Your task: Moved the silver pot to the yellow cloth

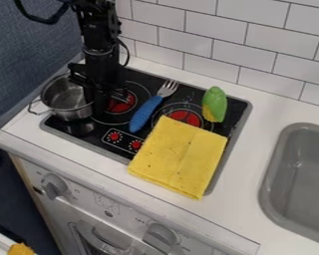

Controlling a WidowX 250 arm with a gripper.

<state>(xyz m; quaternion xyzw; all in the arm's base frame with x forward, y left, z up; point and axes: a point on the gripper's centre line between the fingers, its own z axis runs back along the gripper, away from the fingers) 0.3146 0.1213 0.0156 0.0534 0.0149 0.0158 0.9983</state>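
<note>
The black gripper (99,95) hangs over the left part of the stove, at the right side of the silver pot (64,97). It overlaps the pot's right rim and hides part of that side; it holds the rim. The pot is upright at the stove's left edge, its wire handle pointing left. The yellow cloth (179,157) lies flat and folded over the stove's front right part, reaching its front edge.
A fork with a blue handle (145,113) lies between gripper and cloth. A green toy vegetable (215,104) is behind the cloth on the black stove top (137,75). The tiled wall (209,52) runs behind, and a grey sink (298,184) is at the right.
</note>
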